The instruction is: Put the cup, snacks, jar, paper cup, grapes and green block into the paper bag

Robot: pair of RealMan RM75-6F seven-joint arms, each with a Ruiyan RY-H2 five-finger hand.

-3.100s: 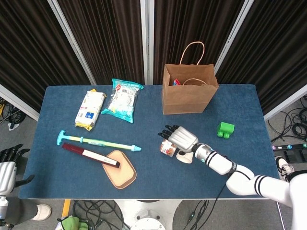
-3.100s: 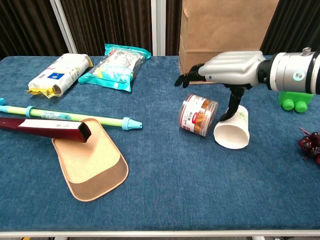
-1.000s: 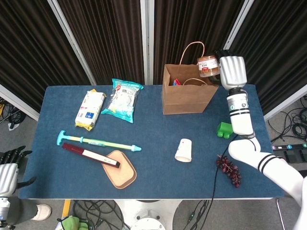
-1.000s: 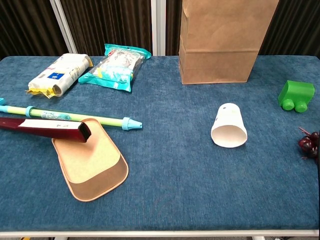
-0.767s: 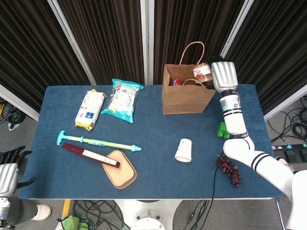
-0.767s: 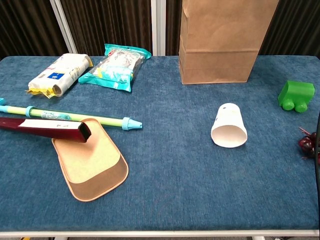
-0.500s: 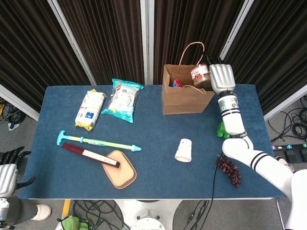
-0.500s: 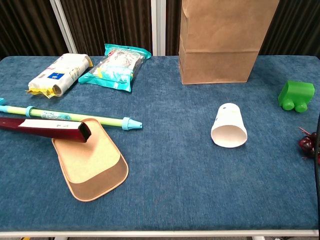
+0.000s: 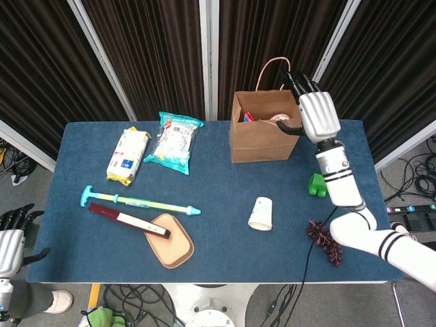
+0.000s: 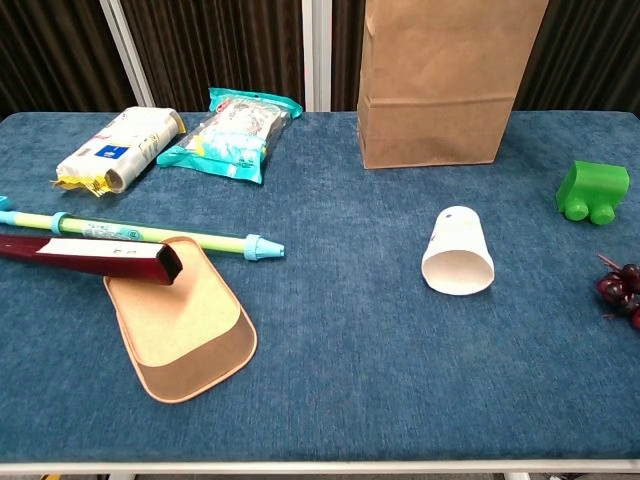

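Note:
The brown paper bag [image 9: 262, 136] [image 10: 450, 90] stands open at the back of the blue table. My right hand [image 9: 316, 114] hovers over its right rim, fingers spread and holding nothing. The jar [image 9: 278, 118] shows as a pale lid inside the bag. A white paper cup [image 9: 261, 213] [image 10: 458, 252] lies on its side mid-table. The green block [image 9: 317, 184] [image 10: 592, 192] and dark grapes [image 9: 325, 240] [image 10: 620, 285] lie at the right. Two snack packs [image 9: 128, 156] [image 9: 174, 142] lie at the back left. My left hand [image 9: 10, 238] hangs off the table's left corner, holding nothing.
A teal and green stick [image 9: 139, 201] [image 10: 150, 235], a dark red box [image 9: 128, 219] [image 10: 90, 257] and a tan pad [image 9: 172, 240] [image 10: 185, 330] lie at the front left. A black cable runs down along the right forearm near the grapes.
My right hand lifted the jar off the table, carried it over the bag, lowered it in and let go; its fingers now stand spread. The left hand stayed put.

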